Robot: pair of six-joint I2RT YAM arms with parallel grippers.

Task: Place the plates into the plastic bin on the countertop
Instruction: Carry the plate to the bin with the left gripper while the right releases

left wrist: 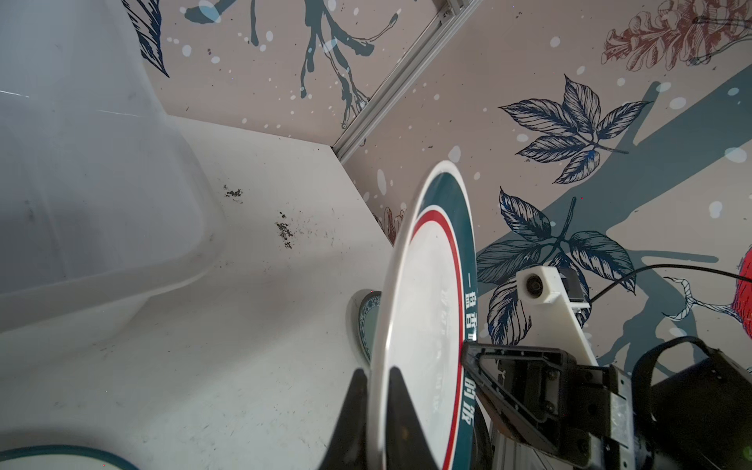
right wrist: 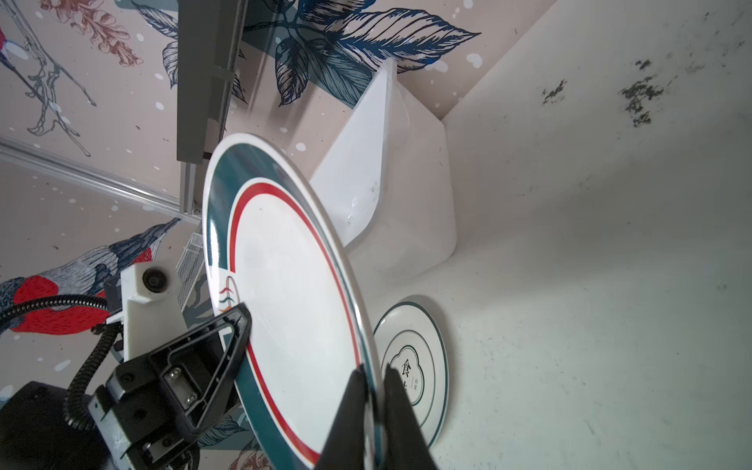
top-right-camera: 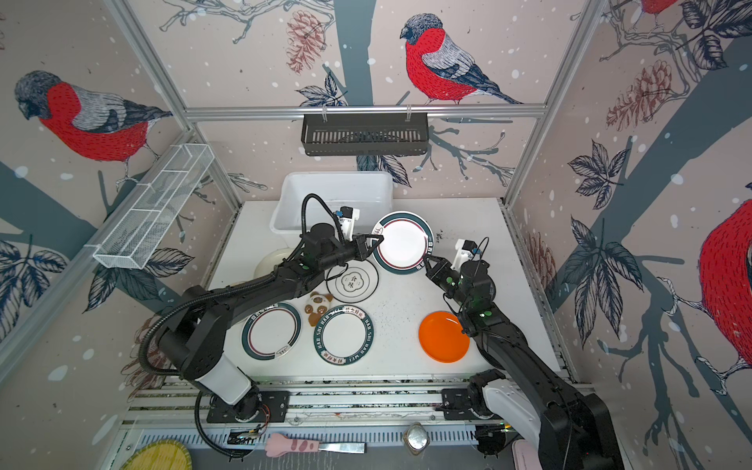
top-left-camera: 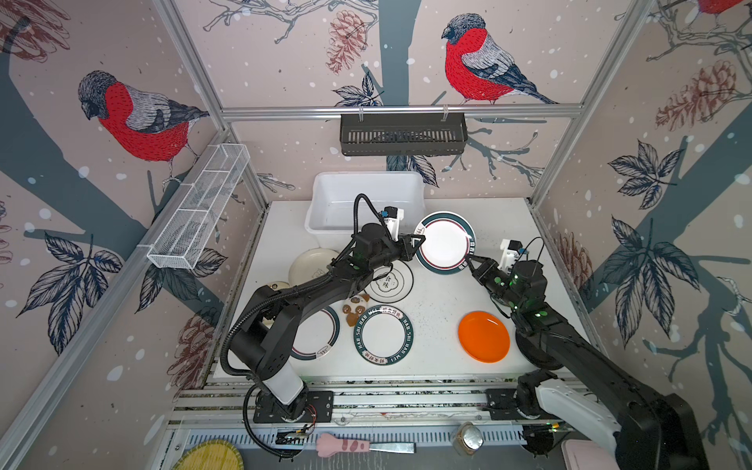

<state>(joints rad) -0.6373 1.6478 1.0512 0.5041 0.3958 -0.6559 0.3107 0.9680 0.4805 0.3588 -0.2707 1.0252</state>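
At the near rim of the green-rimmed plate [top-left-camera: 445, 240], the right fingers [top-left-camera: 470, 261] straddle the edge, narrowly parted; whether they actually press it is unclear. Across from them the left fingers [top-left-camera: 419, 240] clamp the opposite rim tight, holding the plate clear of the bench [top-left-camera: 439, 301]. Just beyond the left fingers sits the plastic bin [top-left-camera: 333, 203].

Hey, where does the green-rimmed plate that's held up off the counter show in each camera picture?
In a top view: the plate is centre-right, just right of the bin.
In a top view: the plate is near the middle, just right of the bin.
Left wrist: plate close up, nearly edge-on, bin across bare counter.
Right wrist: plate close up, tilted, bin behind it.
Shared landmark: the white bin.
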